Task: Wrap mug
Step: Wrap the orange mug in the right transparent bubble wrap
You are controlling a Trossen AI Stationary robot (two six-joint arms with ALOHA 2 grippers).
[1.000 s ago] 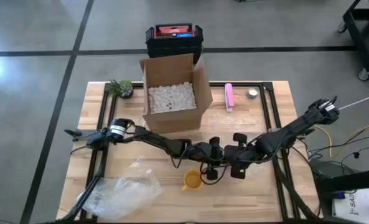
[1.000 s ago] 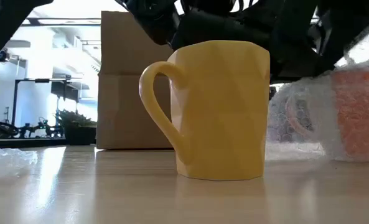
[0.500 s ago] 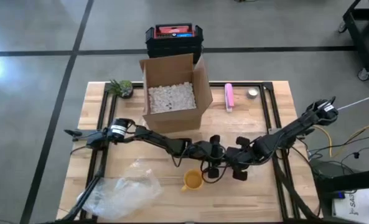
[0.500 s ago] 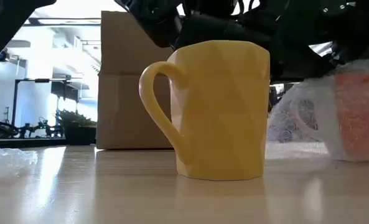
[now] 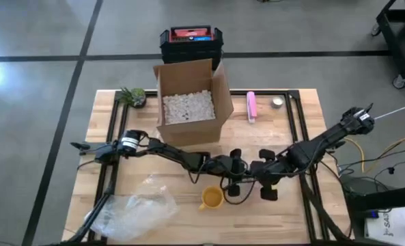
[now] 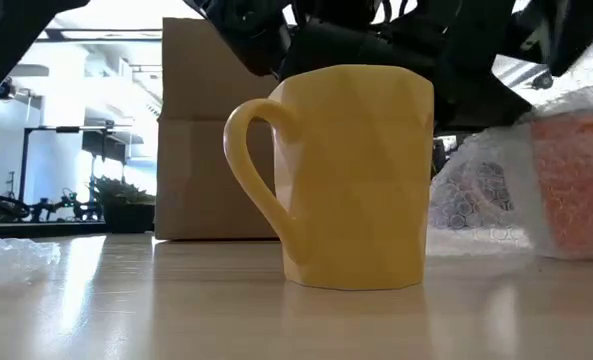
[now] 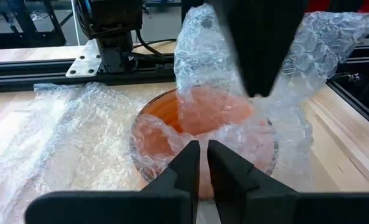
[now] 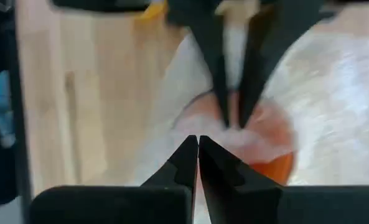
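An orange mug [image 7: 172, 118] stands on the table, half swathed in bubble wrap [image 7: 78, 137]. In the low view it shows at the right [image 6: 576, 180], behind a bare yellow mug [image 6: 351, 175]. In the high view both grippers hide it. My left gripper [image 7: 203, 148] is shut on the wrap at the mug's rim. My right gripper [image 8: 198, 140] is shut, and its tips hover above the wrap over the mug's mouth, facing the left one. Seen from above, my left gripper [image 5: 233, 183] and my right gripper [image 5: 257, 180] meet near the table's middle. My left gripper pinches the bubble wrap at the orange mug's rim [image 7: 200, 132] between its two fingertips, coming in low from the table's left. The mug stands upright on the table. My right gripper comes from above with shut fingers [image 7: 259, 56] pointing down toward the wrap over the mug's mouth [image 8: 203, 127]. The wrap stands up on both sides of them. I cannot tell whether a layer lies between the fingers.
The yellow mug [image 5: 211, 198] stands just in front of the grippers. A loose sheet of bubble wrap [image 5: 130, 208] lies at the near left. An open cardboard box [image 5: 219, 109] of packing peanuts, a small plant [image 5: 134, 96] and a pink object [image 5: 251, 106] are at the far side.
My right gripper has shifted a little toward the table's near edge over the orange mug. The bubble wrap around the mug has closed in over its side and handle, and it now stands higher at the right in the low view. The yellow mug has stayed put.
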